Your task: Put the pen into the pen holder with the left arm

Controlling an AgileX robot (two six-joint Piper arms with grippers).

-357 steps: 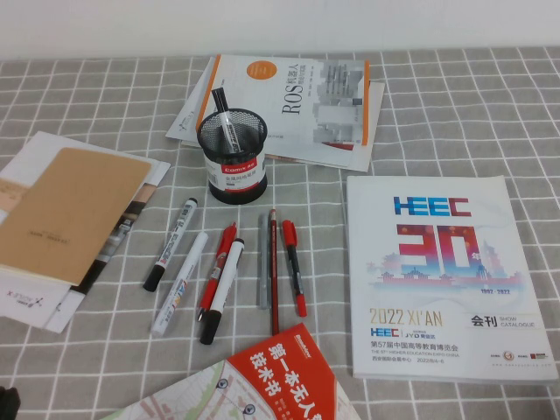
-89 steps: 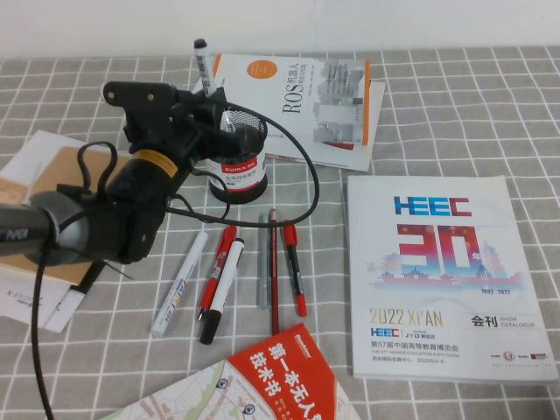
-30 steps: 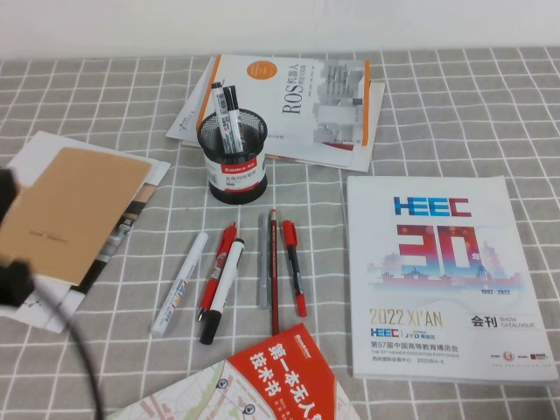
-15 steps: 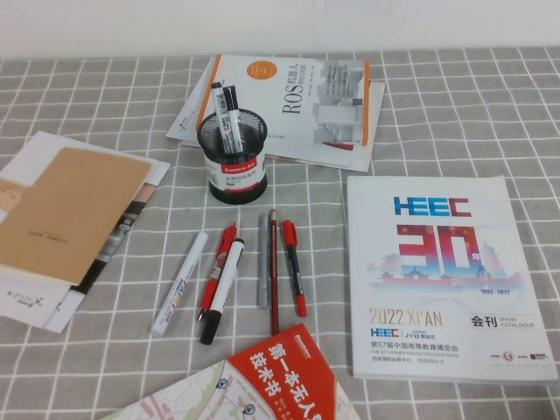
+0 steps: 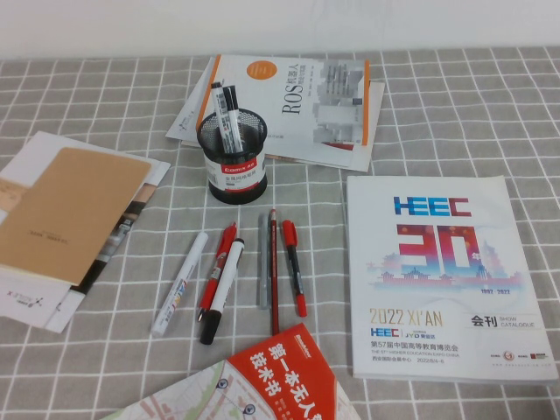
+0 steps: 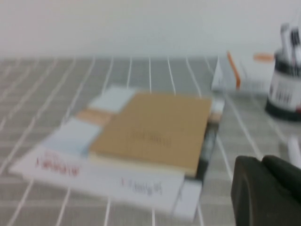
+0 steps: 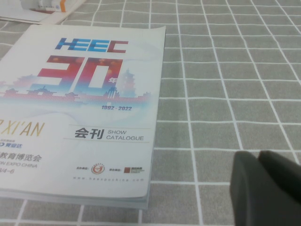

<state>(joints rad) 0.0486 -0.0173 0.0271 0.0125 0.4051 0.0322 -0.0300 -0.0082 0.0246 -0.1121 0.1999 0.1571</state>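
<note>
Pen (image 5: 227,112): standing tilted in the pen holder (image 5: 232,156), cap end down, beside another marker.
Progress: looks done; nothing left but parking.
Left gripper (image 6: 268,190): jaws closed, empty, low over the table near the brown notebook (image 6: 155,129), well apart from holder.
Right gripper (image 7: 265,183): beside the HEEC catalogue (image 7: 80,108); jaws closed.
</note>
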